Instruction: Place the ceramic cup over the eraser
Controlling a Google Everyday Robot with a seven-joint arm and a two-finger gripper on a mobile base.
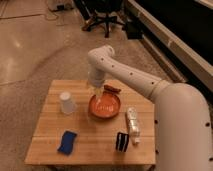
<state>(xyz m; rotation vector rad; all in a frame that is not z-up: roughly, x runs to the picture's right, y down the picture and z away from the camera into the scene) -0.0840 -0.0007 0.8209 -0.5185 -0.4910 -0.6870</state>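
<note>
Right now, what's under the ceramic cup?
Only the table shows under the ceramic cup, standing wide end down; its inside is hidden. The eraser lies apart, front right beside the bottle. The hand hangs over the orange bowl.

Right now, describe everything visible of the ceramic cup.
The ceramic cup is small, plain white, tapered, without a handle. It stands on the wooden table, left of the orange bowl, touching nothing else. The gripper hangs over the bowl's far rim, apart from the cup.
</note>
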